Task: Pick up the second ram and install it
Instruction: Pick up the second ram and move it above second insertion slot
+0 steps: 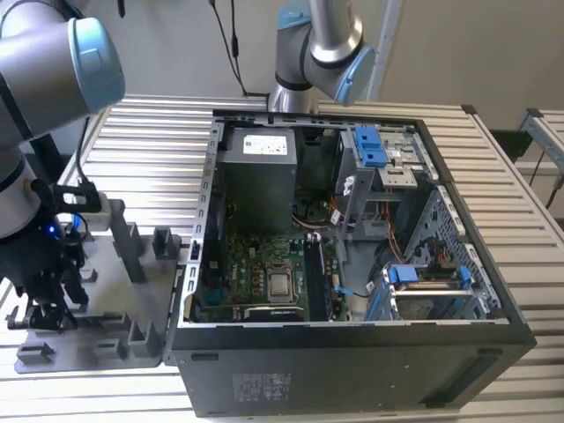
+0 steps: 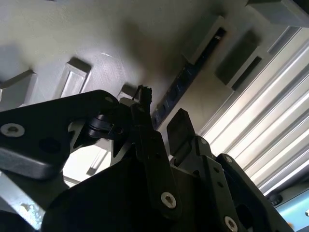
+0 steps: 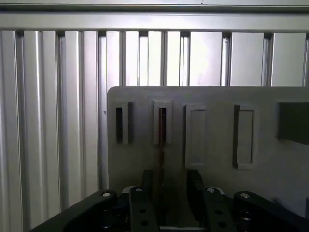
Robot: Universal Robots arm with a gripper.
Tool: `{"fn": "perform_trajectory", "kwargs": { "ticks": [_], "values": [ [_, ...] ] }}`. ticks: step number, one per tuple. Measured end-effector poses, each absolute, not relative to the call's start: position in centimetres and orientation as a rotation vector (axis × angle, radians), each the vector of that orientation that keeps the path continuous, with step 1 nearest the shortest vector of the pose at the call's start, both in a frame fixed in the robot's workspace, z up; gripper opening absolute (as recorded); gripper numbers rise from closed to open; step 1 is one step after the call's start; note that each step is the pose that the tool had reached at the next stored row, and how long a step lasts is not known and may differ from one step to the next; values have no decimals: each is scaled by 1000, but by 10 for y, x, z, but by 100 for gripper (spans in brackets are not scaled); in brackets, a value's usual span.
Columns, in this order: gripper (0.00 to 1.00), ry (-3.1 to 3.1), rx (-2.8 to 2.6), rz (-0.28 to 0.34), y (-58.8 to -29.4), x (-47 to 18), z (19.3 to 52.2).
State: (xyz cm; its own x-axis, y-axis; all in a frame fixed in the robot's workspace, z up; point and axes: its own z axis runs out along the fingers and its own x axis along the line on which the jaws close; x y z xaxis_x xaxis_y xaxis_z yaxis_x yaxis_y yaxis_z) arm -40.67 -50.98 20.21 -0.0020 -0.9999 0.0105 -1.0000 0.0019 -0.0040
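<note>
The second ram [image 3: 162, 140] stands edge-on in a slot of the grey tray [image 3: 212, 101], a thin dark strip. In the second wrist view the ram [image 2: 186, 77] runs as a dark strip across the tray [image 2: 96, 29] to the fingers. My gripper [image 3: 166, 186] is open, with one black finger on each side of the ram's near end and a gap on one side. The fingertips [image 2: 179, 126] sit just above the tray. In the exterior view my gripper [image 1: 48, 304] hangs low over the tray [image 1: 115, 330], at that view's left.
An open computer case [image 1: 352, 264] lies at the exterior view's right of the tray, with its motherboard [image 1: 264, 264], processor [image 1: 282, 284] and memory slots [image 1: 317, 278] exposed. Upright blocks [image 1: 132, 251] stand on the tray. A second arm [image 1: 317, 53] stands behind the case. The table [image 1: 150, 141] is ribbed aluminium.
</note>
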Motion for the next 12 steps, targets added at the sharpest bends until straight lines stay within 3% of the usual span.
{"fn": "perform_trajectory", "kwargs": {
  "ticks": [12],
  "values": [
    [42, -2221, 2218, 19, -513, -407, 194]
  ]
}}
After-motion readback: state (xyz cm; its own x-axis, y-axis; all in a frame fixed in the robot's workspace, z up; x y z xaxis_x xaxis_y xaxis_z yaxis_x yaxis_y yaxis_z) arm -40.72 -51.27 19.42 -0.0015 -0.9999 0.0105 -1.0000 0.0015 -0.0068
